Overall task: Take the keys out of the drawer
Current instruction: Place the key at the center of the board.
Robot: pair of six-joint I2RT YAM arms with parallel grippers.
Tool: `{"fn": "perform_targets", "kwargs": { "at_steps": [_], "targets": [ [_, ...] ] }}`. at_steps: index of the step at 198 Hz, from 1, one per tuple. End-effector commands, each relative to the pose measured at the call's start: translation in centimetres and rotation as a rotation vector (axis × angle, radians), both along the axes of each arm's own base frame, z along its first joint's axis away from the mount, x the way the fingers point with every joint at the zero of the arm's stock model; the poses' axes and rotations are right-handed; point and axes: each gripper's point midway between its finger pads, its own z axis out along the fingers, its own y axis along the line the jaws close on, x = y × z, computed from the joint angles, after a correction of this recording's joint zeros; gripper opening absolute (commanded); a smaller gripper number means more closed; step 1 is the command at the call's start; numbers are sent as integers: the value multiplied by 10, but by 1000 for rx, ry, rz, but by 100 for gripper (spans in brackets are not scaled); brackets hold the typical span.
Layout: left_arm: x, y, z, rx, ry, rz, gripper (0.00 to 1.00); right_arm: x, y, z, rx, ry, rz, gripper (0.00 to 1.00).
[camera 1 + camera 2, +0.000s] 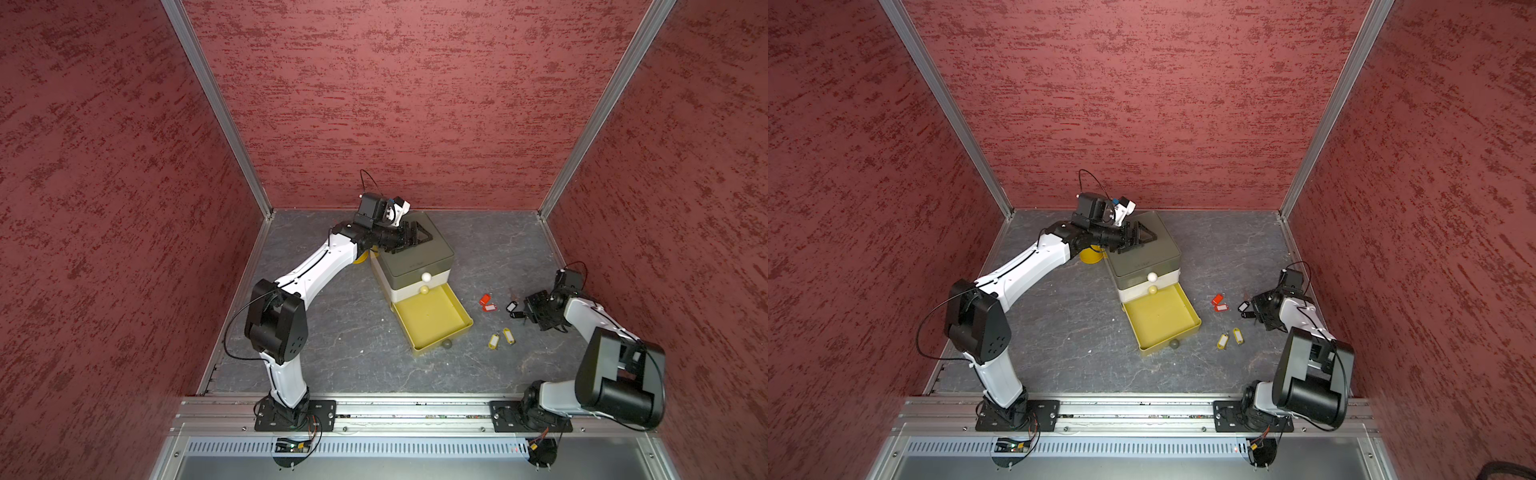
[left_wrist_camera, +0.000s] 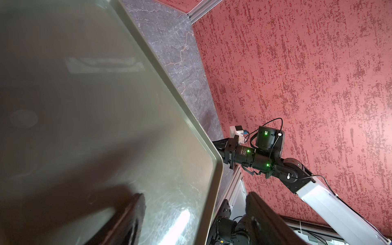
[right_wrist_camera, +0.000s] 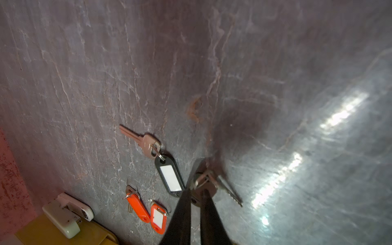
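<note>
- A grey, veined tabletop [image 1: 353,324] is boxed in by mottled red walls [image 1: 415,104] on aluminium posts [image 1: 216,104].
- The yellow drawer [image 1: 432,318] of the small chest [image 1: 419,253] stands pulled out. The keys lie on the table at its 3 o'clock.
- Two red-tagged keys [image 1: 487,303] lie nearest the drawer.
- Two yellow-tagged keys [image 1: 500,338] lie at their 5 o'clock, long axes near 12-to-6.
- In a top view the black-tagged key [image 1: 511,306] lies flat, blade toward 12.
- The right gripper [image 3: 195,191] has its jaws barely parted at another key [image 3: 230,194]; I cannot tell whether it grips.
- The left gripper [image 1: 417,237] has its jaws spread wide, lying across the chest's top rear corner.
</note>
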Motion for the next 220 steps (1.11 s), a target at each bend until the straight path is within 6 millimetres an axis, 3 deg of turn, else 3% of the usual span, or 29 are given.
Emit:
{"fn": "perform_targets", "kwargs": {
  "at_steps": [1,18,75,119,149,185,220],
  "targets": [
    [-19,12,-59,145,185,28,79,15,-6,20,-17,-71,8,29],
    [-21,10,-58,145,183,24,79,16,-6,28,-23,-86,21,40],
    [-22,11,-58,147,178,21,79,19,19,70,59,-224,94,45],
    [-23,9,-58,145,172,17,79,-5,66,91,211,-270,273,50],
    [-24,8,-60,148,172,17,79,-27,109,105,317,-285,408,52],
    [-27,8,-65,159,177,13,79,-53,155,112,383,-274,511,53],
    [-31,12,-70,168,182,16,79,-72,192,107,409,-229,604,53]
  ]
}}
